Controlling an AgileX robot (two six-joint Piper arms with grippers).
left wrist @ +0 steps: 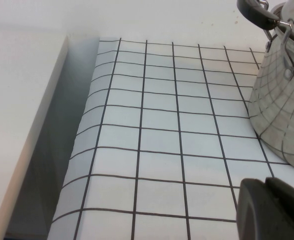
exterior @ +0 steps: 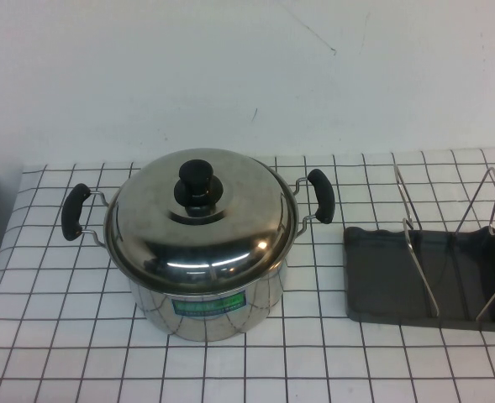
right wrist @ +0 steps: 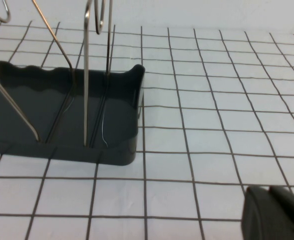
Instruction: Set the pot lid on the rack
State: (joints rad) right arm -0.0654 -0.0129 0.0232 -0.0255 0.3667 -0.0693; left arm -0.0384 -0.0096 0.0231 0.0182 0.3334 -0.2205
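Note:
The pot lid (exterior: 230, 227), domed shiny steel with a black knob (exterior: 197, 186), sits on the steel pot (exterior: 209, 306) in the middle of the checked table. The rack (exterior: 381, 277), a dark grey tray with upright wire loops (exterior: 419, 227), stands to the right of the pot with nothing in it. Neither arm shows in the high view. My left gripper (left wrist: 266, 187) is high over the table to the left of the pot's side (left wrist: 279, 110), fingers together and empty. My right gripper (right wrist: 269, 192) is high over the table beside the rack (right wrist: 62, 150), fingers together and empty.
The pot has two black handles (exterior: 74, 211) and a green label (exterior: 209, 305). A white wall runs along the back. A white ledge (left wrist: 22, 125) borders the table's left edge. Bare checked cloth (exterior: 247, 361) lies in front of the pot and rack.

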